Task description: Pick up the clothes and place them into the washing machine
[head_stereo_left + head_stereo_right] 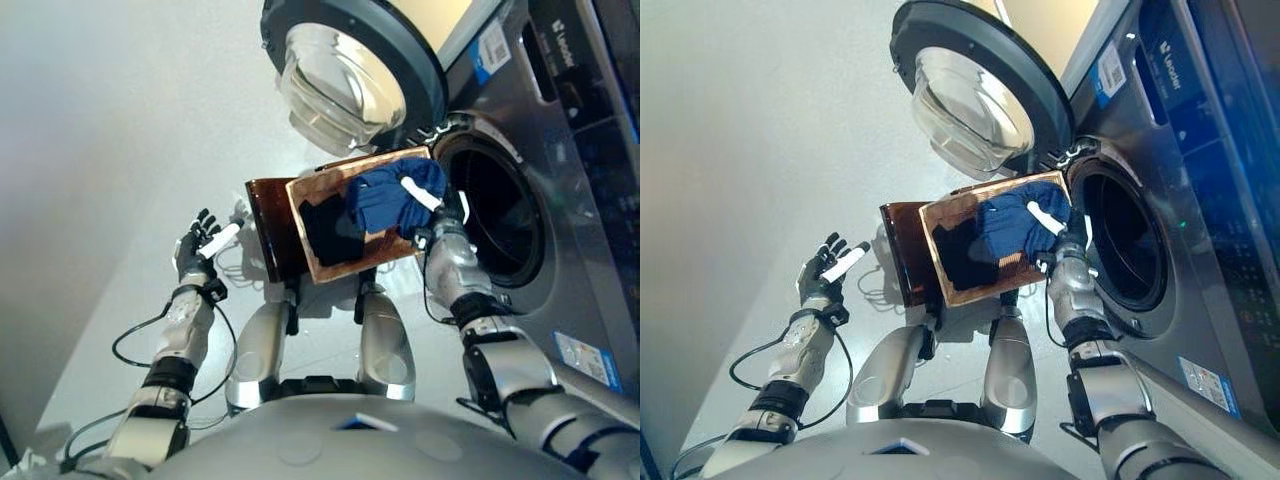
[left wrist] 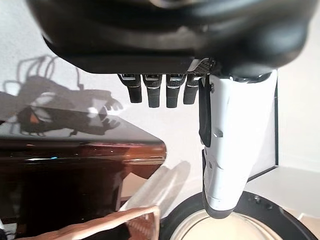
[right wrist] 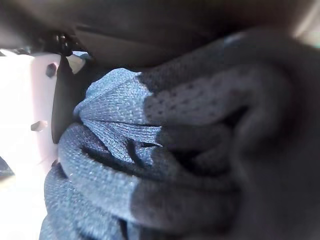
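A bunched blue garment (image 1: 388,198) hangs over the right end of a brown tray-like basket (image 1: 312,250), close to the washing machine's round opening (image 1: 497,215). My right hand (image 1: 428,205) is shut on the blue garment, its white-covered thumb lying across the cloth; blue knit cloth (image 3: 150,165) fills the right wrist view. A dark garment (image 1: 325,228) lies inside the basket. My left hand (image 1: 202,242) is open and empty, raised to the left of the basket, apart from it.
The washer's door (image 1: 345,75) stands swung open above the basket, its glass bowl facing me. The machine's grey front (image 1: 560,180) fills the right side. Pale floor (image 1: 110,150) spreads to the left. The basket's glossy brown side (image 2: 75,165) shows in the left wrist view.
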Motion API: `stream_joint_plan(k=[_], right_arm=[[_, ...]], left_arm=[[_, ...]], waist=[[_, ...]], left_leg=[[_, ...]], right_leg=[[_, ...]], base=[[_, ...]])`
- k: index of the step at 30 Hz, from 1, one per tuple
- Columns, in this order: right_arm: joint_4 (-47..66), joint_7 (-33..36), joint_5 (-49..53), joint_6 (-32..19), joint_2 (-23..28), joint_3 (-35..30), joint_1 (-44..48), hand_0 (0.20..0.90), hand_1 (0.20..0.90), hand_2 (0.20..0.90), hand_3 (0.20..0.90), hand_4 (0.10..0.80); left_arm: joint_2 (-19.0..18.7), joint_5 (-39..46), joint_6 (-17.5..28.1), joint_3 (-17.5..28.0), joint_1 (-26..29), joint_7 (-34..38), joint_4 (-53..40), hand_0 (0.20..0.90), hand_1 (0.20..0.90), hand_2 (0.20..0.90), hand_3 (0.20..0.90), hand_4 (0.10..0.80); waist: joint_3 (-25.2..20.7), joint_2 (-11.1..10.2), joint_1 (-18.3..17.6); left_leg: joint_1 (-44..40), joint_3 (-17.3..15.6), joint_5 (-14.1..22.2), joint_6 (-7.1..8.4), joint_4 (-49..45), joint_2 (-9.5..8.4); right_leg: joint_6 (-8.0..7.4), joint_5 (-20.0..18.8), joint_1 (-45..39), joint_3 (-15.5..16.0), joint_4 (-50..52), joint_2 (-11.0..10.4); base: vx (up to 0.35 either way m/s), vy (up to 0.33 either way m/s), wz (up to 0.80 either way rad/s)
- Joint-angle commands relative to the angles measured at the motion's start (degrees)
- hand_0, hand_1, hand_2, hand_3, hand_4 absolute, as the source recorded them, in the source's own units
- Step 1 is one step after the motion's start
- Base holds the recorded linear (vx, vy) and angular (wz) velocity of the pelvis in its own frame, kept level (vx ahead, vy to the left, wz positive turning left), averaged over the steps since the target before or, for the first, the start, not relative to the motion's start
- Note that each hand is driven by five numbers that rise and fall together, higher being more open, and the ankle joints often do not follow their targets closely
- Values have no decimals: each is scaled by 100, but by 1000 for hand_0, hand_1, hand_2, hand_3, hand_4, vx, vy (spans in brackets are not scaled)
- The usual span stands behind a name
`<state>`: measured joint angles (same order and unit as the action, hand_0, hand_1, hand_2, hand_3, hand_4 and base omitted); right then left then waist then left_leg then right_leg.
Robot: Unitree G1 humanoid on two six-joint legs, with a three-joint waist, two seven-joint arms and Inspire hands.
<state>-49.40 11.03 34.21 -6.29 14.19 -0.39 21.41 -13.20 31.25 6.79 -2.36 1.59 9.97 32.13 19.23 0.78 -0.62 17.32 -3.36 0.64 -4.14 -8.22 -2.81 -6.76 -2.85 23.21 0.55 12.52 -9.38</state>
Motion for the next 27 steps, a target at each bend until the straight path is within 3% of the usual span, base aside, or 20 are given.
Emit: stream_joint_plan(k=[1, 7, 17, 27], right_arm=[[86, -87, 905, -739, -36, -382, -49, 200, 200, 200, 200, 300], [-389, 94, 1599, -977, -308, -819, -59, 200, 200, 200, 200, 300], [-1099, -342, 4314, -1425, -729, -1775, 605, 200, 200, 200, 200, 300], [-1283, -204, 4770, -1737, -565, -2074, 969, 200, 200, 200, 200, 300]], left_arm=[[-82, -76, 407, 199, -14, 24, -55, 900, 900, 900, 900, 800], [-24, -70, 445, 191, 45, 102, 30, 900, 900, 900, 900, 800], [59, 176, 440, -140, 47, 43, 30, 900, 900, 900, 900, 800], [24, 229, 501, -372, -41, -18, -189, 900, 900, 900, 900, 800]], waist=[[-293, -19, 0], [-279, 74, -44], [-150, 356, 60], [-148, 538, 118]], left_leg=[[82, -34, 337, 349, -384, -67], [173, -63, 331, 339, -447, -83], [515, -69, 419, 329, -746, -122], [703, -64, 500, 326, -858, -160]], right_leg=[[-45, -292, -76, 108, -267, -56], [-38, -294, 6, 62, -255, -62], [-1, -202, 276, 24, -51, -81], [8, -106, 508, -39, 127, -88]], base=[[9, 13, -6], [-1, 7, -9], [-13, 6, 1], [-1, 1, 0]])
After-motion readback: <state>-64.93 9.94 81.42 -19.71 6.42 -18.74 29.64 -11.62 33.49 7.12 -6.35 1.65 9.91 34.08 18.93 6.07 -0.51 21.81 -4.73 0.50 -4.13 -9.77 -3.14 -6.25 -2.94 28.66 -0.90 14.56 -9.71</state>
